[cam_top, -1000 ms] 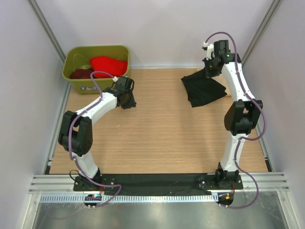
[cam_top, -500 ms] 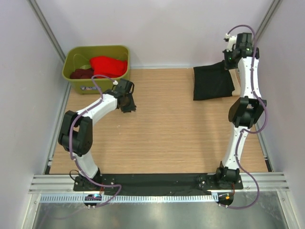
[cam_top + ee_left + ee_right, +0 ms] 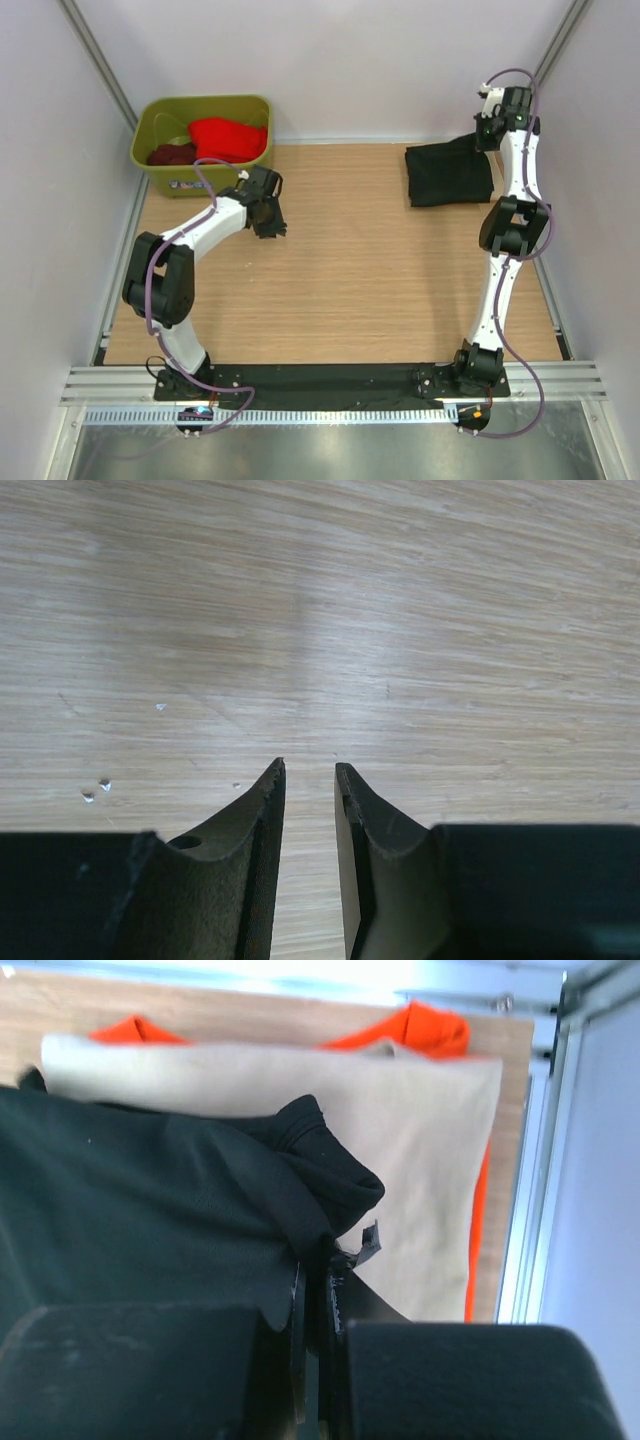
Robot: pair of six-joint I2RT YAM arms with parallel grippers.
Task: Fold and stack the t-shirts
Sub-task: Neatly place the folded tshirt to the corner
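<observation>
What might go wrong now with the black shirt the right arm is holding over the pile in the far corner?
1. The right pincer grips the black t-shirt by a bunched corner; on release that lump may crease the fold.
2. It sits offset from the beige t-shirt, which shows beyond it on two sides, so the stack may end uneven.
3. The orange-red shirt underneath lies near the table edge; dragging might push it off.

Place: a robot lab test cell.
Enclosure: plain white walls (image 3: 350, 60) on three sides, with metal frame posts (image 3: 100, 60) running up the back corners.
Rig: a left arm (image 3: 200, 232) and a right arm (image 3: 512, 225) bolted to a black base plate (image 3: 330, 378), trailing purple cables.
Surface: wood-grain counter (image 3: 340, 290) edged by aluminium rails (image 3: 100, 388).
</observation>
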